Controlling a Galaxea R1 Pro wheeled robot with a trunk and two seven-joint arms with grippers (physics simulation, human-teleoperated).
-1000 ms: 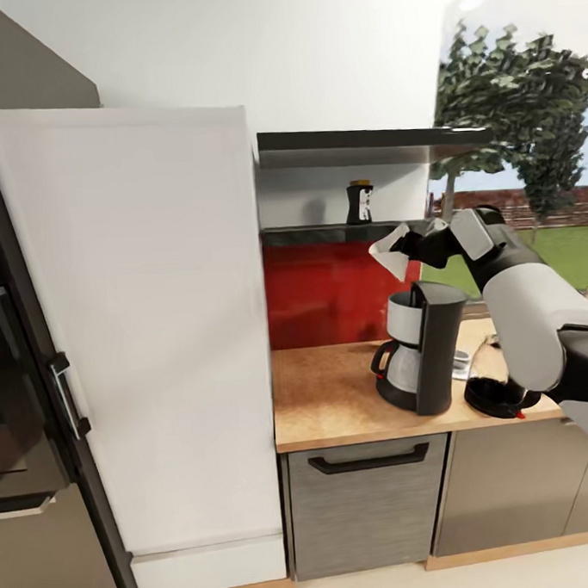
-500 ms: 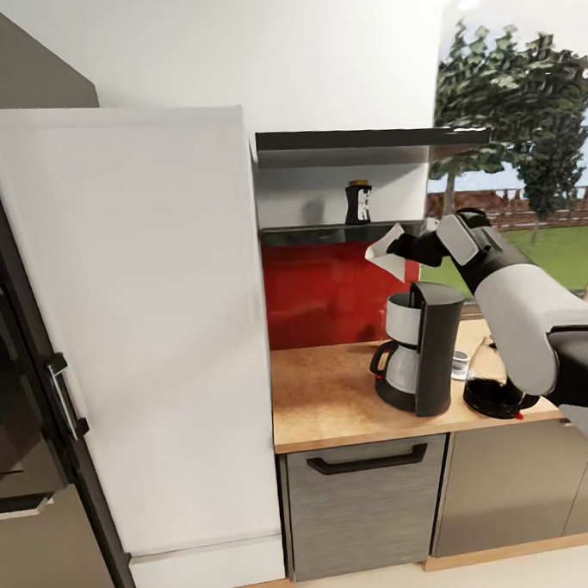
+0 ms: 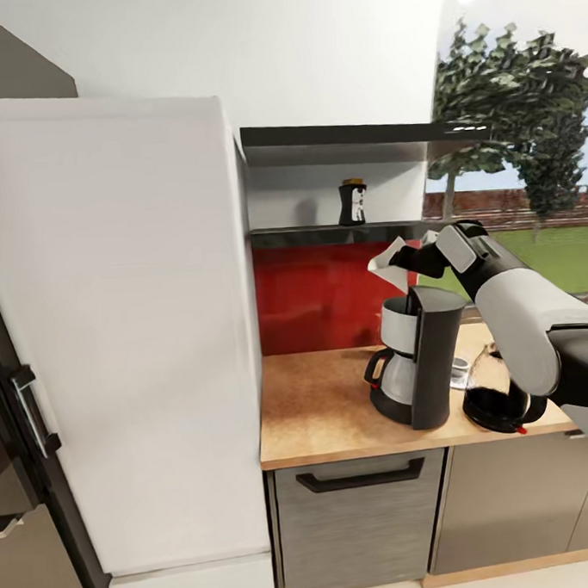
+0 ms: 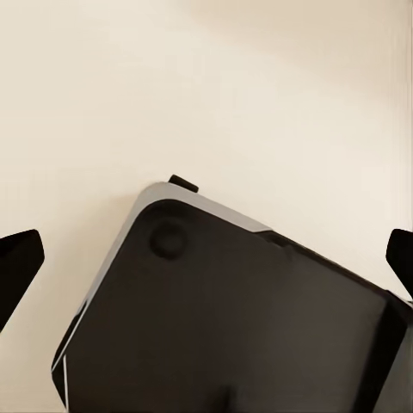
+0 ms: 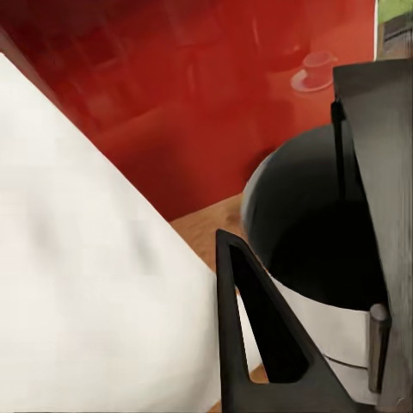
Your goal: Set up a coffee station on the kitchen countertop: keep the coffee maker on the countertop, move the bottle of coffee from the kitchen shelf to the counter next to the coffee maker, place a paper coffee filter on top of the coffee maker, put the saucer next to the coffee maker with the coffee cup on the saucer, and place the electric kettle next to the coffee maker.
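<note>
In the right wrist view, the paper coffee filter lies close against the camera as a broad white cone, pinched by the right end effector, whose dark finger runs alongside the paper's edge. Just past it opens the round, dark mouth of the coffee maker's light grey filter basket, with the machine's dark column at its side.

In the left wrist view, the left end effector has its two black fingertips set wide apart at the picture's edges, nothing between them; beyond lie a black, grey-edged panel and a pale cream surface.

From the head view, the bench carries the coffee maker near its front edge, the carafe handle turned toward the fridge side. Just beside it, on the window side, sits the electric kettle, partly behind the right arm. Between the two, farther back, something small and pale shows, too small to identify. The right end effector holds the paper coffee filter above the basket, apart from it and slightly toward the fridge side. Farther back is the red backsplash, and above it the kitchen shelf with the bottle of coffee standing upright. A tall white refrigerator adjoins the bench.
</note>
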